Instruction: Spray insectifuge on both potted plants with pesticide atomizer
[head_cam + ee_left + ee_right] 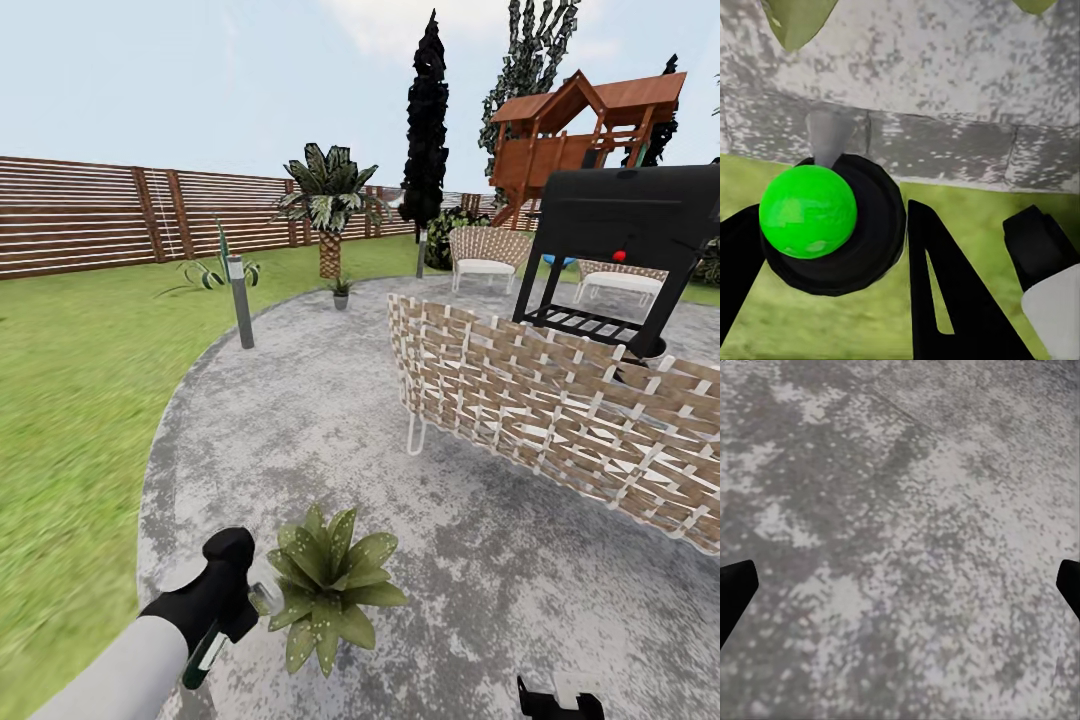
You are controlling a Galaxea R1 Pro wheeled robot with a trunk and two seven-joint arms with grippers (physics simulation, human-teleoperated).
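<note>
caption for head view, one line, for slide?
Left claw holds the pesticide atomizer beside a potted plant on the paved circle.

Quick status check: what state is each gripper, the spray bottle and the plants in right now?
Left gripper: shut on the spray bottle, beside the near plant.
Spray bottle: held, grey head toward the near plant.
Near potted plant: upright on the paving, at the bottle's head.
Far potted plant: upright by the palm.
Right gripper: open over bare paving.

A home back garden: lawn (70,380) around a grey paved circle (330,450), slat fence (90,215), palm (328,205), wicker seats (560,420), black grill (620,250) and wooden playhouse (580,135).
</note>
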